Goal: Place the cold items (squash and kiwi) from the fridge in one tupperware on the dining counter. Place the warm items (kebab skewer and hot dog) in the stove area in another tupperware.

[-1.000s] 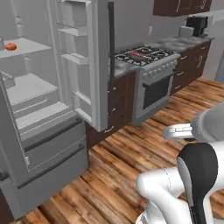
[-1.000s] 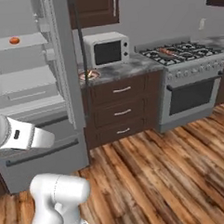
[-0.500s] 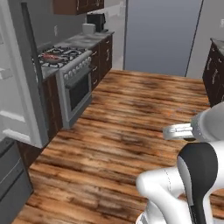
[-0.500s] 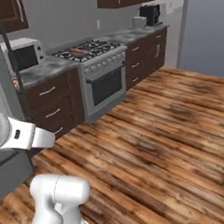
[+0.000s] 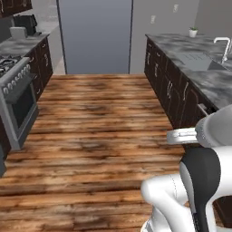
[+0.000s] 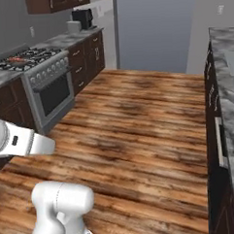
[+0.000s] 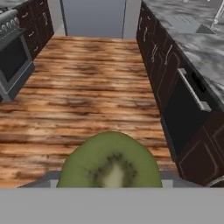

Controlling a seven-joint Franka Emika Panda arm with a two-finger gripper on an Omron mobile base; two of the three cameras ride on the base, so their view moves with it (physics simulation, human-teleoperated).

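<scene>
Kiwi [image 7: 109, 162] is seen in the hand view as a halved fruit, its cut face turned to the camera: bright green flesh, a pale oval core, and a ring of small dark seeds around it. It sits low in that view, right where the fingertips would rise, so it is judged to be carried by the gripper; the fingers themselves are hidden behind the fruit, and how far they are closed cannot be told. Progress is judged as early: one cold item appears to be in transit, while no tupperware is visible and the squash, kebab skewer and hot dog are not identifiable, though a small reddish shape lies on the stove [image 6: 35, 57] top, too small to name. Delivery of the kiwi, the second cold item, and both warm items are therefore taken as outstanding. The floor [image 5: 99, 131] is laid in glossy wood planks with dark and warm brown grain. The counter [image 5: 199, 59] on the right has a grey marbled top over dark cabinets with slim metal handles, and a sink [image 5: 195, 60] with a curved tap is set into it. The stove is brushed steel with a dark oven window and a row of knobs
</scene>
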